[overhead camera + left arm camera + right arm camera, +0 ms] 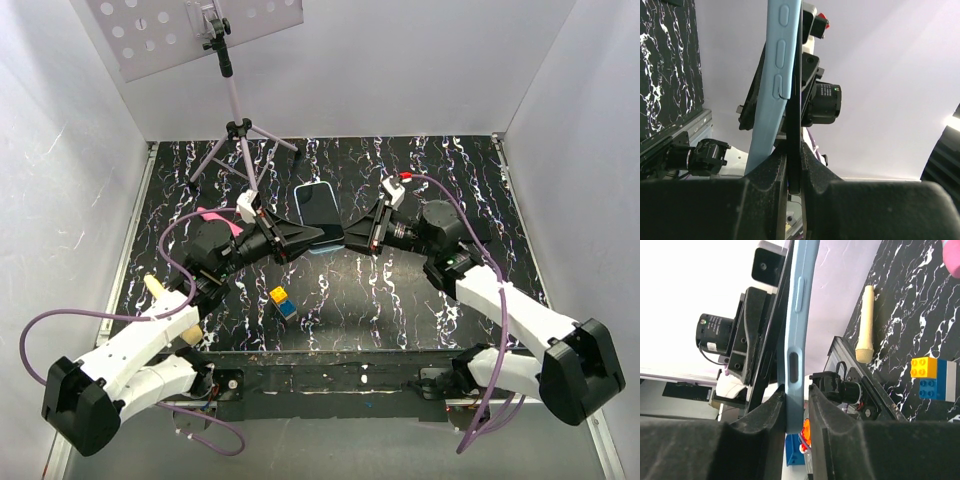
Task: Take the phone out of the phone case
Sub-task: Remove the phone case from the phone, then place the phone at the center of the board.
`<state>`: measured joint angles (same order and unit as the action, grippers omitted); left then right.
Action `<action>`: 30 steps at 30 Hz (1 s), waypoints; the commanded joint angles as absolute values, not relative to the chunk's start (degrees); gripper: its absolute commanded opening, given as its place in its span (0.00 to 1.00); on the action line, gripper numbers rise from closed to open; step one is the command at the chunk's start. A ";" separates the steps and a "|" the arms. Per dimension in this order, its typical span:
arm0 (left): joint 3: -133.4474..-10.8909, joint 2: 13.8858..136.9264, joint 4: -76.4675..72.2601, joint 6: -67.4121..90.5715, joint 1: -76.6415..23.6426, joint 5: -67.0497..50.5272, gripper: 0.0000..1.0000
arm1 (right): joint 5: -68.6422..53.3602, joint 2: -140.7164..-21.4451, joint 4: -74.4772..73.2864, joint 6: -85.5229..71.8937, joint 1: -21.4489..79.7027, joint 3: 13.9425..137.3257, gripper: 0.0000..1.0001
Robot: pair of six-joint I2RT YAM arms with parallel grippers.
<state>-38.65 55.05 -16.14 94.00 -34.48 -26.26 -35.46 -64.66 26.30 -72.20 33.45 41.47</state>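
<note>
Above table [400,300] centre | left gripper [795,167] pinches phone [318,203] edge | right gripper [796,400] clamps phone case [799,315] rim | walls [60,150] well apart | motor label [826,91] unreadable

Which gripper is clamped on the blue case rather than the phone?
The right gripper: the edge of the light blue phone case sits between its fingers, while the left gripper pinches the thin black phone instead.

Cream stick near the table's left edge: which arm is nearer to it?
Left. The left arm passes right beside the cream stick; the right arm is far off to its right.
</note>
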 commanded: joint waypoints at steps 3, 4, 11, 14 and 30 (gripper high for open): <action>-41.31 51.50 -18.64 91.94 -35.16 -29.26 0.00 | -34.55 -67.50 33.24 -74.19 33.31 41.04 0.06; -41.74 51.59 -17.50 90.63 -35.16 -29.62 0.00 | -33.76 -67.15 30.53 -72.96 33.22 41.22 0.01; -45.17 50.19 -2.65 77.53 -35.24 -29.62 0.00 | -26.37 -63.99 13.02 -62.41 32.78 42.89 0.01; -44.74 50.27 -1.85 75.68 -35.33 -30.14 0.00 | -25.84 -63.98 10.47 -60.04 32.61 43.68 0.01; -62.12 63.25 33.46 29.30 -35.68 -28.39 0.00 | 15.91 -53.81 -40.69 -31.82 27.69 57.39 0.01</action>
<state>-54.26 57.23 21.23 48.66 -35.44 -30.37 8.56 -60.86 -34.92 -38.59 27.75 57.12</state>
